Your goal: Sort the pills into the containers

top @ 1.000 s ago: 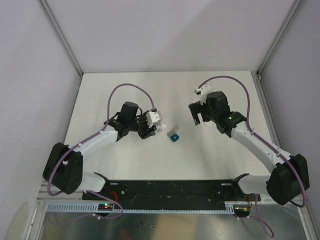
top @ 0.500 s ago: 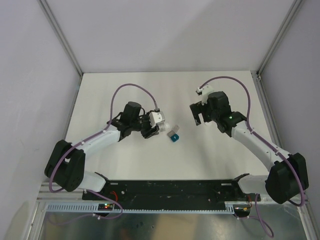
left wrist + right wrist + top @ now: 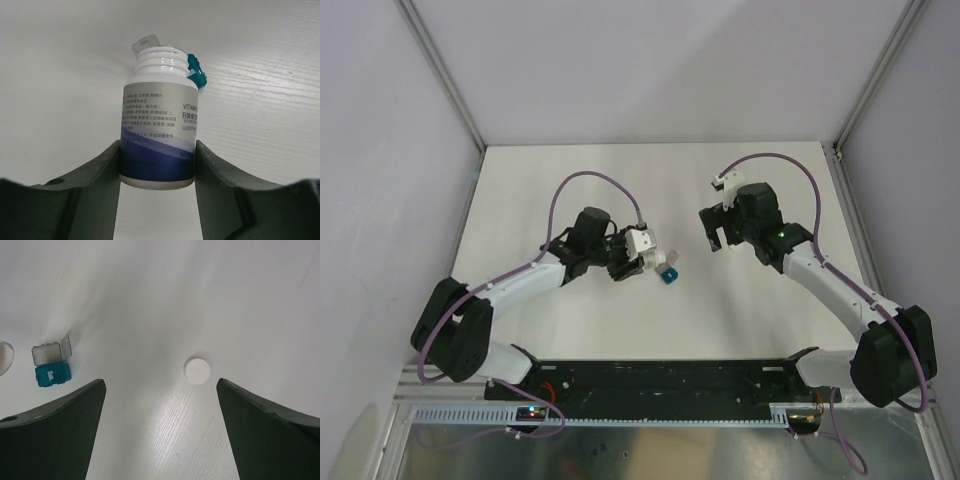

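Seen from the overhead camera, two robot arms reach over a white table (image 3: 570,190). The left gripper (image 3: 628,262), just left of the frame's centre, has its fingers partly closed around a small white pill bottle (image 3: 654,258). The bottle lies tilted, its mouth pointing toward the right of the frame. In the left wrist view the two dark fingers (image 3: 100,170) press against opposite sides of the bottle (image 3: 157,125), low on its body near the blue band of its label. The cap is off and the threaded neck is bare. The containers (image 3: 667,272), a tiny joined pair of compartments, one teal and one grey, sit on the table at the centre of the overhead frame, right at the bottle's mouth. From the left wrist they (image 3: 196,72) peek out just behind the bottle's neck in the upper middle of the frame, the grey lid raised. Whether the bottle touches them cannot be told. The right gripper (image 3: 715,230), right of centre in the overhead view, is spread wide and holds nothing. Its wrist view shows a round white cap (image 3: 197,370) lying flat on the table between its fingers, and the containers (image 3: 51,365) well apart at the middle left.
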Controlling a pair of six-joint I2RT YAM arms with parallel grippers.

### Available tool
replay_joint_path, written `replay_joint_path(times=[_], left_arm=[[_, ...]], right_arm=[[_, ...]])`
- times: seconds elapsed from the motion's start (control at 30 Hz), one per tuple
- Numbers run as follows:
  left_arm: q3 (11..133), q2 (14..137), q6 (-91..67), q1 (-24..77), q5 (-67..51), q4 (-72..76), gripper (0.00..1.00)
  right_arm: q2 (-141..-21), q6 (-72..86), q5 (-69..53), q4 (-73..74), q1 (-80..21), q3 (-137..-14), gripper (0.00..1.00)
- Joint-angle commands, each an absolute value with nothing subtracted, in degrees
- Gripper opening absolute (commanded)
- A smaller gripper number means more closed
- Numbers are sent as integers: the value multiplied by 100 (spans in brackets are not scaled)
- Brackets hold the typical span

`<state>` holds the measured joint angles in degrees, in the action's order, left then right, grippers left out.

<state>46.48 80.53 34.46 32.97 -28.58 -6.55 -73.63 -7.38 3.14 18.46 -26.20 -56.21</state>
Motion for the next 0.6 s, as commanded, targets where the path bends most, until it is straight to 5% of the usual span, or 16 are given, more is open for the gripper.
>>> replay_joint_path(times=[0.0, 0.57], left_arm=[[4683, 8154, 3456, 3427, -2733, -432, 0], [4990, 8572, 3205, 3693, -2211, -703, 0]], right_arm=[[-7328, -781, 240, 1683, -2580, -5621, 100], [-7320, -769, -13, 1755, -2528, -5623, 100]])
